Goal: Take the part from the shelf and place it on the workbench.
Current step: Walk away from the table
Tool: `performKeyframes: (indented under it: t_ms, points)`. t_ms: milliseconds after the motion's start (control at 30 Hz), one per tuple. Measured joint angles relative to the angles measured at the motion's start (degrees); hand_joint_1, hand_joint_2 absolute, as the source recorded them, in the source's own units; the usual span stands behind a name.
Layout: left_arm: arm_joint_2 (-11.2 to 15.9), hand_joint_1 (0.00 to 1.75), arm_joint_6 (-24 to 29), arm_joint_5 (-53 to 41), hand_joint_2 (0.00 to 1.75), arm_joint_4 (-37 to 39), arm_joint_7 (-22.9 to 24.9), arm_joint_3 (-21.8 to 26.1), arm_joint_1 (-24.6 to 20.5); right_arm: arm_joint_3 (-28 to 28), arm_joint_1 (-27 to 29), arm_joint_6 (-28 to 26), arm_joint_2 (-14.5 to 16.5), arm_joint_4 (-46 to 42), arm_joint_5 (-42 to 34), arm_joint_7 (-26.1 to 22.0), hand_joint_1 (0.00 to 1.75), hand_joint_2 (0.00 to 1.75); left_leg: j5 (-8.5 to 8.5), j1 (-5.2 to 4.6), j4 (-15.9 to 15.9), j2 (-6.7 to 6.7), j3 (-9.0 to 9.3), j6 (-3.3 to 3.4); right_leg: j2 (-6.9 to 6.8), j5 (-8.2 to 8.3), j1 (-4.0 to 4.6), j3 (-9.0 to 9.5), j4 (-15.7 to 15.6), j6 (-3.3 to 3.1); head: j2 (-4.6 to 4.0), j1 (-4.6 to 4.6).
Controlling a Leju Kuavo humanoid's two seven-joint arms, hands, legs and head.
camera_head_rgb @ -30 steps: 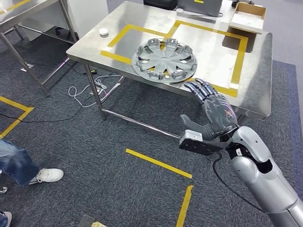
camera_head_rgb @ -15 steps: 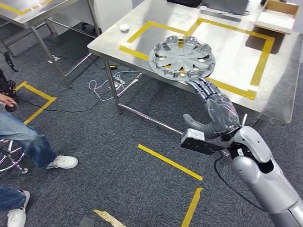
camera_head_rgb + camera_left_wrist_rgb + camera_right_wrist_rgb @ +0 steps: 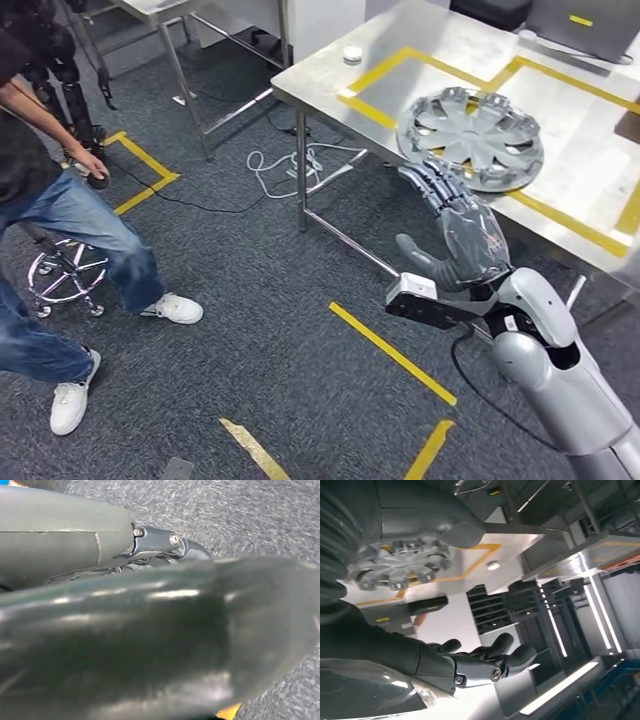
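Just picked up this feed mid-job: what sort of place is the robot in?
Probably an indoor workshop or robot test area: steel workbenches marked with yellow tape, a grey wheel cover lying on one, yellow tape lines on dark carpet, loose cables underneath, and a person nearby.

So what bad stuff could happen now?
The hubcap lies near the workbench edge with the right robot hand open just beside it; a bump could knock it off. A person stands close on the carpet, and a loose white cable lies under the bench, a possible snag.
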Motion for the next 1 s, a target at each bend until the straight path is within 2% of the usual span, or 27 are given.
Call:
performKeyframes:
  t_ms: [33, 67, 100, 133, 167, 200, 233, 267, 300, 333, 367, 400, 433, 467, 500, 533, 567, 600, 633, 667, 700, 767, 833, 900, 933, 967, 1000]
  points:
    - [0.0, 0.0, 0.0, 0.0, 0.0, 0.0, 0.0, 0.0, -0.1, 0.0, 0.2, 0.0, 0.0, 0.0, 0.0, 0.0, 0.0, 1.75, 0.06, -0.04, 0.0, -0.71, -0.04, 0.17, 0.84, -1.64, 0.02, -2.03, 4.2, 0.02, 0.0, 0.07]
    - [0.0, 0.0, 0.0, 0.0, 0.0, 0.0, 0.0, 0.0, -0.1, 0.0, 0.4, 0.0, 0.0, 0.0, 0.0, 0.0, 0.0, 1.75, 0.11, -0.09, 0.0, -1.47, -0.06, 0.23, 1.18, -2.59, 0.04, -3.82, 7.6, 0.03, 0.0, 0.09]
    - [0.0, 0.0, 0.0, 0.0, 0.0, 0.0, 0.0, 0.0, -0.1, 0.0, 0.6, 0.0, 0.0, 0.0, 0.0, 0.0, 0.0, 1.75, 0.15, -0.14, 0.0, -2.28, -0.07, 0.27, 1.31, -2.48, 0.06, -4.88, 9.2, 0.0, 0.0, 0.08]
    - [0.0, 0.0, 0.0, 0.0, 0.0, 0.0, 0.0, 0.0, -0.1, 0.0, 0.7, 0.0, 0.0, 0.0, 0.0, 0.0, 0.0, 1.75, 0.18, -0.15, 0.1, -3.07, -0.07, 0.27, 1.39, -1.24, 0.07, -4.84, 8.5, -0.07, 0.0, 0.08]
    - [0.0, 0.0, 0.0, 0.0, 0.0, 0.0, 0.0, 0.0, -0.1, -0.1, 0.7, 0.0, 0.0, 0.0, 0.0, 0.0, 0.0, 1.75, 0.21, -0.14, 0.1, -3.85, -0.05, 0.25, 1.64, 0.84, 0.03, -3.72, 5.7, -0.18, 0.0, 0.08]
    - [0.0, 0.0, 0.0, 0.0, 0.0, 0.0, 0.0, 0.0, -0.1, -0.1, 0.7, 0.0, 0.0, 0.0, 0.0, 0.0, 0.0, 1.75, 0.24, -0.11, 0.2, -4.58, -0.07, 0.19, 2.57, 3.03, -0.07, -2.0, 1.7, -0.29, 0.0, 0.09]
    - [0.0, 0.0, 0.0, 0.0, 0.0, 0.0, 0.0, 0.0, -0.1, -0.1, 0.6, 0.0, 0.0, 0.0, 0.0, 0.0, 0.0, 1.75, 0.27, -0.17, 0.5, -5.29, -0.23, 0.02, 4.13, 4.56, -0.29, -0.17, -2.1, -0.35, 0.0, 0.06]
    - [-0.1, 0.0, 0.0, 0.0, 0.0, 0.0, 0.0, 0.0, -0.2, -0.2, 0.6, 0.0, 0.0, 0.0, 0.0, 0.0, 0.0, 1.75, 0.39, -0.15, 0.6, -5.97, -0.52, -0.25, 5.46, 5.4, -0.45, 1.14, -4.8, -0.38, 0.0, 0.05]
    - [-0.1, 0.0, 0.0, 0.0, 0.0, 0.0, 0.0, 0.0, -0.2, -0.2, 0.7, 0.0, 0.0, -0.1, 0.0, 0.0, 0.0, 1.75, 0.57, -0.07, 0.7, -6.66, -0.88, -0.64, 6.48, 5.58, -0.52, 1.82, -6.2, -0.4, 0.0, 0.04]
    - [0.0, 0.0, 0.0, 0.0, 0.0, 0.0, 0.0, 0.0, -0.1, -0.2, 0.7, 0.0, 0.0, -0.1, 0.0, 0.0, 0.0, 1.75, 0.81, 0.05, 0.8, -7.36, -1.23, -1.09, 6.68, 5.46, -0.48, 2.03, -6.5, -0.44, 0.0, 0.01]
    - [0.0, 0.0, 0.0, 0.0, 0.0, 0.0, 0.0, 0.0, 0.0, -0.2, 0.7, -0.1, 0.0, -0.1, 0.0, 0.0, 0.0, 1.75, 1.06, 0.2, 0.7, -8.07, -1.46, -1.49, 5.99, 5.56, -0.46, 2.0, -6.5, -0.62, 0.0, 0.01]
    - [0.0, 0.0, 0.0, 0.0, 0.0, 0.0, 0.0, 0.0, 0.1, -0.2, 0.6, -0.1, 0.0, -0.1, 0.0, 0.0, 0.0, 1.75, 0.98, 0.2, 0.8, -7.87, -1.63, -1.83, 5.23, 5.73, -0.47, 2.1, -6.7, -0.89, 0.0, -0.01]
    - [0.0, 0.0, 0.0, 0.0, 0.0, 0.0, 0.0, 0.0, 0.2, -0.2, 0.6, -0.1, 0.0, -0.2, 0.0, 0.0, 0.0, 1.75, 0.36, 0.11, 1.6, -6.76, -1.99, -2.14, 4.4, 5.88, -0.52, 2.24, -6.9, -1.22, 0.0, -0.19]
    - [0.0, 0.0, 0.0, 0.0, 0.0, 0.0, 0.0, 0.0, 0.2, -0.2, 0.6, -0.1, 0.0, -0.2, 0.0, 0.0, 0.0, 1.75, -0.95, 0.02, 3.5, -5.12, -2.79, -2.44, 3.48, 6.01, -0.57, 2.37, -7.1, -1.54, 0.0, -0.32]
    - [0.0, 0.0, 0.0, 0.0, 0.0, 0.0, 0.0, 0.0, 0.1, -0.3, 0.6, -0.1, 0.0, -0.2, 0.0, 0.0, 0.0, 1.75, -2.85, 0.02, 6.7, -3.12, -4.07, -2.72, 2.56, 6.05, -0.48, 2.45, -7.2, -1.76, 0.0, -0.47]
    - [0.0, 0.0, 0.0, 0.0, 0.0, 0.0, 0.0, 0.0, 0.1, -0.3, 0.6, -0.1, 0.0, -0.2, 0.0, 0.0, 0.0, 1.75, -4.9, 0.12, 10.6, -1.83, -5.66, -2.99, 1.64, 6.03, -0.38, 2.43, -7.2, -1.91, 0.0, -0.58]
    - [0.0, 0.0, 0.0, 0.0, 0.0, 0.0, 0.0, 0.0, 0.0, -0.3, 0.7, -0.1, 0.0, -0.2, 0.0, 0.0, 0.0, 1.75, -6.49, 0.25, 14.1, -1.24, -7.04, -3.19, 0.71, 6.01, -0.31, 2.4, -7.2, -1.96, 0.0, -0.56]
    - [0.0, 0.0, 0.0, 0.0, 0.0, 0.0, 0.0, 0.0, 0.1, -0.2, 0.7, -0.1, 0.0, -0.2, 0.0, 0.0, 0.0, 1.75, -7.17, 0.35, 16.3, -1.01, -7.68, -3.3, -0.18, 5.99, -0.26, 2.37, -7.2, -1.99, 0.0, -0.57]
    - [0.0, 0.0, 0.0, 0.0, 0.0, 0.0, 0.0, 0.0, 0.1, -0.2, 0.7, -0.1, 0.0, -0.2, 0.0, 0.0, 0.0, 1.75, -6.82, 0.4, 16.4, -0.89, -7.37, -3.34, -0.98, 5.98, -0.24, 2.36, -7.2, -2.0, 0.0, -0.58]
    - [0.0, 0.0, 0.0, 0.0, 0.0, 0.0, 0.0, 0.0, 0.1, -0.2, 0.7, -0.1, 0.0, -0.2, 0.0, 0.0, 0.0, 1.75, -5.51, 0.4, 14.2, -0.69, -5.94, -3.26, -1.72, 5.96, -0.21, 2.39, -7.2, -1.98, 0.0, -0.6]
    - [0.0, 0.0, 0.0, 0.0, 0.0, 0.0, 0.0, 0.0, 0.1, -0.2, 0.6, -0.1, 0.0, -0.2, 0.0, 0.0, 0.0, 1.75, -3.74, 0.34, 10.5, -0.16, -3.8, -3.06, -2.41, 5.92, -0.18, 2.47, -7.2, -1.92, 0.0, -0.6]
    - [0.0, 0.0, 0.0, 0.0, 0.0, 0.0, 0.0, 0.0, 0.0, -0.3, 0.6, -0.2, 0.0, -0.3, 0.0, -0.1, 0.0, 1.75, -1.53, -0.22, 3.1, 2.18, 0.17, -2.34, -3.66, 5.73, 0.09, 2.59, -7.1, -1.59, 0.0, -0.57]
    - [0.0, 0.0, 0.0, 0.0, 0.0, 0.0, 0.0, 0.0, 0.0, -0.3, 0.7, -0.3, -0.1, -0.3, 0.0, -0.1, 0.0, 1.75, -1.27, -0.75, 0.4, 3.26, 1.26, -1.6, -4.81, 5.6, 0.36, 2.64, -7.1, -1.1, 0.0, -0.5]
    - [0.0, 0.0, 0.0, 0.0, 0.0, 0.0, 0.0, 0.0, 0.2, -0.3, 0.8, -0.4, -0.1, -0.4, 0.0, -0.2, 0.0, 1.75, -0.92, -0.7, 0.1, 2.03, 1.04, -0.87, -5.59, 5.4, 0.27, 2.64, -7.2, -0.53, 0.0, -0.48]
    - [0.0, 0.0, 0.0, 0.0, 0.0, 0.0, 0.0, 0.0, 0.3, -0.4, 0.9, -0.5, -0.1, -0.4, 0.0, -0.3, 0.0, 1.75, -0.71, -0.59, -0.2, 1.43, 1.06, -0.47, -4.85, 4.83, 0.15, 2.41, -6.7, -0.28, 0.0, -0.44]
    - [0.1, 0.0, 0.0, 0.0, 0.0, 0.0, 0.0, 0.0, 0.3, -0.5, 1.1, -0.6, -0.2, -0.5, 0.0, -0.3, 0.0, 1.75, -0.48, -0.46, -0.4, 0.87, 1.1, -0.08, -3.49, 3.74, 0.04, 1.74, -5.2, -0.09, 0.0, -0.32]
    - [0.1, 0.0, 0.0, 0.1, 0.0, 0.0, 0.0, 0.0, 0.2, -0.6, 1.4, -0.7, -0.3, -0.5, 0.0, -0.3, 0.0, 1.75, -0.32, -0.33, -0.5, 0.27, 1.14, 0.22, -1.72, 2.08, -0.07, 0.41, -2.4, 0.03, 0.0, -0.16]
